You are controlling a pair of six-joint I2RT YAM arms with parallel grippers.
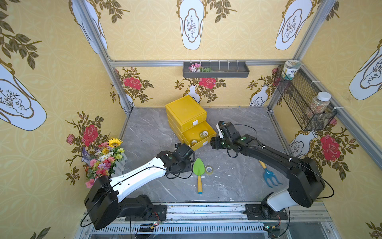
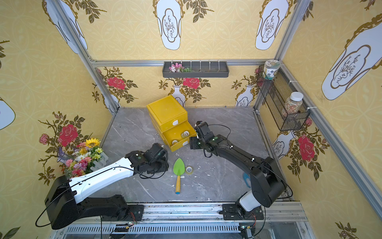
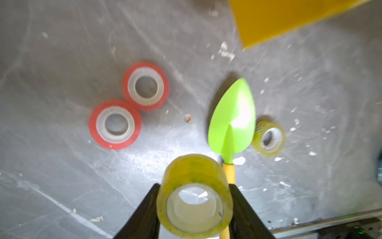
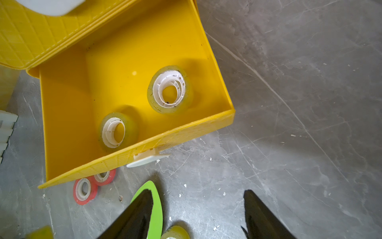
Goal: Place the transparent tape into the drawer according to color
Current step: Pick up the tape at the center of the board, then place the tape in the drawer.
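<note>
Where the left claw (image 3: 194,197) sits: near the front of the open yellow plastic drawer (image 4: 175,134), with its black jaws pressed on either side of a glossy yellowish see-through tape roll (image 3: 192,171).
Grip: across the roll's rounded outer wall, pale core facing the wrist. This probably lets the jaws straddle the roll without slipping into the hollow.
Lift: the held roll is off the grey marbled counter (image 3: 62,62).
Drawer contents: three yellowish tape rolls (image 4: 159,87) (image 4: 107,132) lie flat in the drawer, two stacked and one apart.
Reading: they match the held roll's tint, so this drawer looks like the yellowish one and the held roll is probably bound for it.
Right claw (image 4: 197,198): just beside the drawer's side wall, jaws wide and nothing between them. It may be parked there to leave the drawer mouth free, or to be ready to steady the drawer. That is my judgement only.
Red rolls: two red-tinted tape rolls (image 3: 125,87) (image 3: 94,126) touch each other on the counter, just beside the drawer's front corner. I judge they are left out because their colour calls for another drawer.
Upper drawer (image 1: 186,124): closed, with a white tab handle, directly above the open drawer. It is a likely home for the red rolls, but nothing shows what it holds.
Stray roll: one small yellowish tape roll (image 3: 258,128) lies out in front of the drawer, against the blade of a green plastic trowel (image 3: 233,115). It is not yet sorted.
</note>
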